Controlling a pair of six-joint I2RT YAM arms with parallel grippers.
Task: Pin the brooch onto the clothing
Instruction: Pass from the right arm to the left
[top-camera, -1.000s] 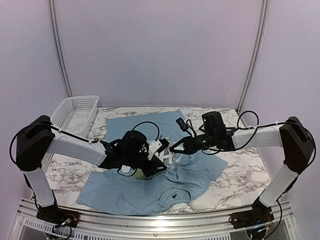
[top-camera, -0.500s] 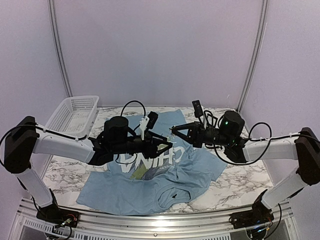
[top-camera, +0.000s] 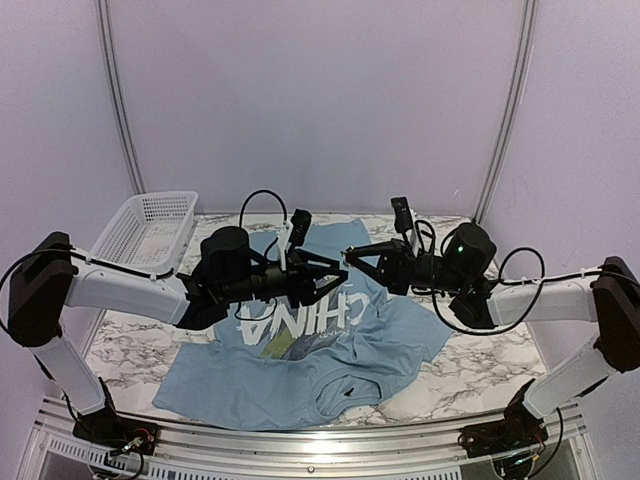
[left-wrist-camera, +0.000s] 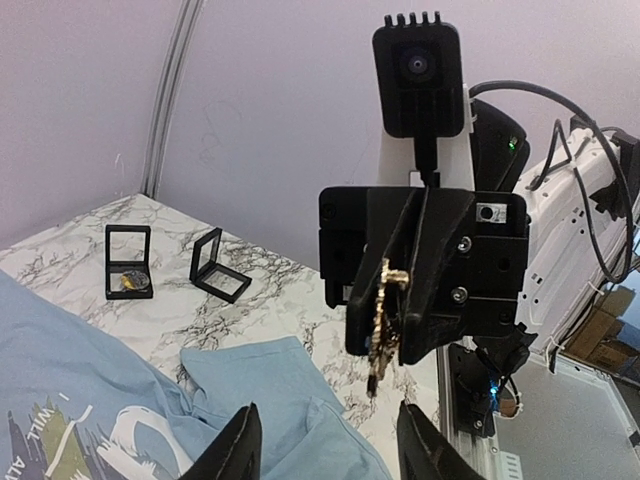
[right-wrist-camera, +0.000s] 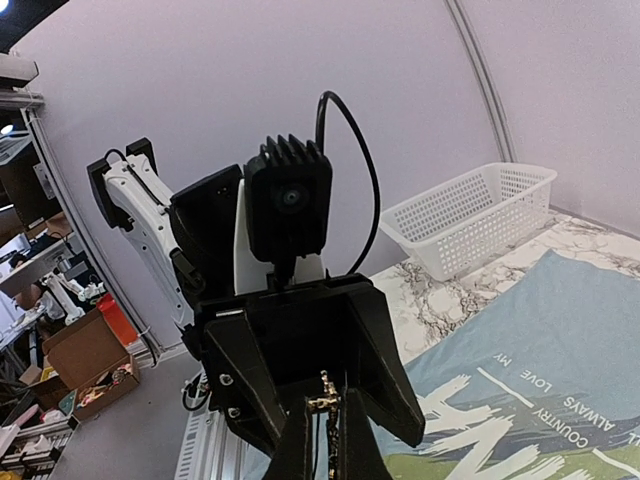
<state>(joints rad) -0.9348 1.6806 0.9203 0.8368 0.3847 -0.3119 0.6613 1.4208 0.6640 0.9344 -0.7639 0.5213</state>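
Seen from above, both arms reach level toward mid-frame, the left pincer (top-camera: 335, 277) and right pincer (top-camera: 354, 257) nearly tip to tip above the clothing (top-camera: 395, 335) spread on the table (top-camera: 480, 355). The left wrist view shows its own jaws apart, facing the right pincer, which is clamped on the gold brooch (left-wrist-camera: 383, 318). The right wrist view shows the same grip. This looks like a mid-air hand-over or re-grip; the next move calls for close alignment.

White plastic mesh basket (top-camera: 150, 228) at far left of white grey-veined marble surface (top-camera: 485, 360), two small square black cases (left-wrist-camera: 129, 262) upright near each other on the marble
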